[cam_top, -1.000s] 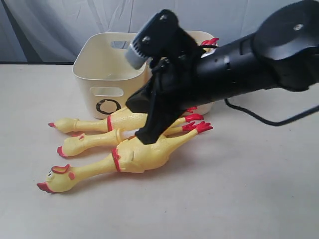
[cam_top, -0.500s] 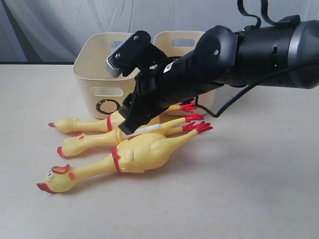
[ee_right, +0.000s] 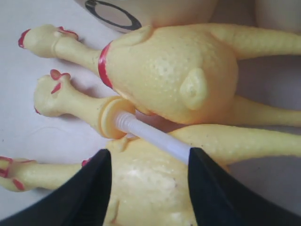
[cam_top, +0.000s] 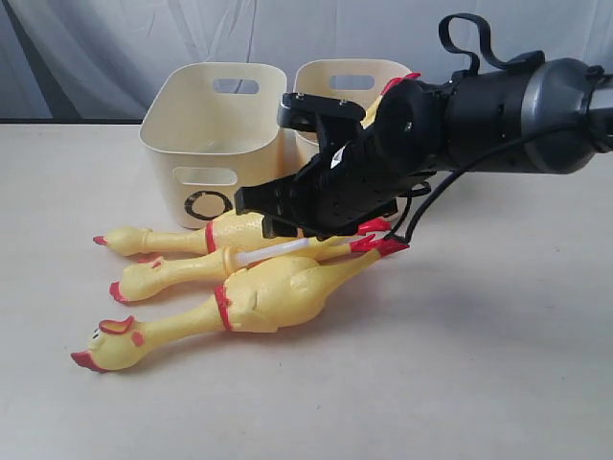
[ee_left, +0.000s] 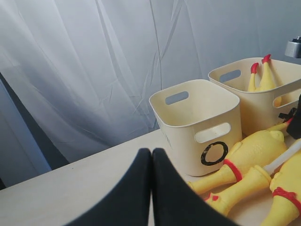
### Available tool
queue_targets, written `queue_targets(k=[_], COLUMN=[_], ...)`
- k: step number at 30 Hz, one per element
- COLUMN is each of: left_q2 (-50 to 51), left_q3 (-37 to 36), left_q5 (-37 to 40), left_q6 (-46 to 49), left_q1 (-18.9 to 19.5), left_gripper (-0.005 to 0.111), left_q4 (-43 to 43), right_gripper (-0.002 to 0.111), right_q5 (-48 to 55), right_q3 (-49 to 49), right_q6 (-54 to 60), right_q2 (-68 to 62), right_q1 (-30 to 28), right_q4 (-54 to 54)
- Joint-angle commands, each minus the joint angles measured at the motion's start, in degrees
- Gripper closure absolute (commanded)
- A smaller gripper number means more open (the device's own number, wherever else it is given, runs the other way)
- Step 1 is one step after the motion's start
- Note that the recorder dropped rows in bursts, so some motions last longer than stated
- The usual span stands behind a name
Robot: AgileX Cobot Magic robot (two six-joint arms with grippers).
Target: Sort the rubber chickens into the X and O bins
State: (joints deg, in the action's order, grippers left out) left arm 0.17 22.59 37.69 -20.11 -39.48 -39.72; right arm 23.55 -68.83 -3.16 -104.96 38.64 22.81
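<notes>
Pale tabletop (cam_top: 498,364) runs up to a grey curtain (cam_top: 96,48); three rubber chickens lie side by side on it in front of the O bin (cam_top: 182,158), heads pointing away from the arm. The nearest chicken (cam_top: 259,297) is the fattest and lies farthest out from the O bin; the middle chicken (cam_top: 182,270) presses against it, and a thin white rod (cam_top: 273,253) sticks out of its neck piece, with no body of its own beyond. The right gripper (ee_right: 148,157) hovers spread wide and empty above these two, its black fingers straddling the middle chicken, with the rod crossing the gap.

The main risk, as I judge it, is a muddled grasp; closing here could pinch the rod, or take two bodies at once, since all three touch; a lift might then drag a neighbour along. The rubber looks soft, so a long toy may droop and snag the O bin's rim. The arm's cable (cam_top: 421,206) hangs close above the red feet and could catch them.

The far chicken (cam_top: 172,238) lies tight against the foot of the O bin. Beside the O bin stands the second bin (cam_top: 321,79), a chicken (ee_left: 265,77) already inside feet up; the arm hides its mark. The left gripper (ee_left: 151,188) is pressed together on nothing, well apart from the O bin.
</notes>
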Motion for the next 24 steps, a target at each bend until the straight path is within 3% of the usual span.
queue_targets(k=[1,8,15,24], left_q2=[-0.2,-0.2,-0.2,-0.2], left_q3=[-0.4,-0.4,-0.4,-0.4], left_q5=[0.1,0.1,0.1,0.1], left_q6=[-0.5,-0.5,-0.5,-0.5], left_q1=[-0.1,-0.1,-0.1,-0.1], left_gripper=[0.107,0.107,0.107,0.107], left_q4=[-0.2,-0.2,-0.2,-0.2], right_gripper=[0.06,0.06,0.06,0.06], right_q5=[-2.7,-4.8,-6.1,-6.0], right_q3=[-0.5,-0.5,-2.1,-8.6], right_q6=[-0.9,-1.2,15.0,29.9], right_q2=[-1.0,-2.3,-2.6,-6.9], right_q1=[-0.3,-0.6,1.2,9.0], right_q4=[-0.5,-5.4,-8.3,-9.8])
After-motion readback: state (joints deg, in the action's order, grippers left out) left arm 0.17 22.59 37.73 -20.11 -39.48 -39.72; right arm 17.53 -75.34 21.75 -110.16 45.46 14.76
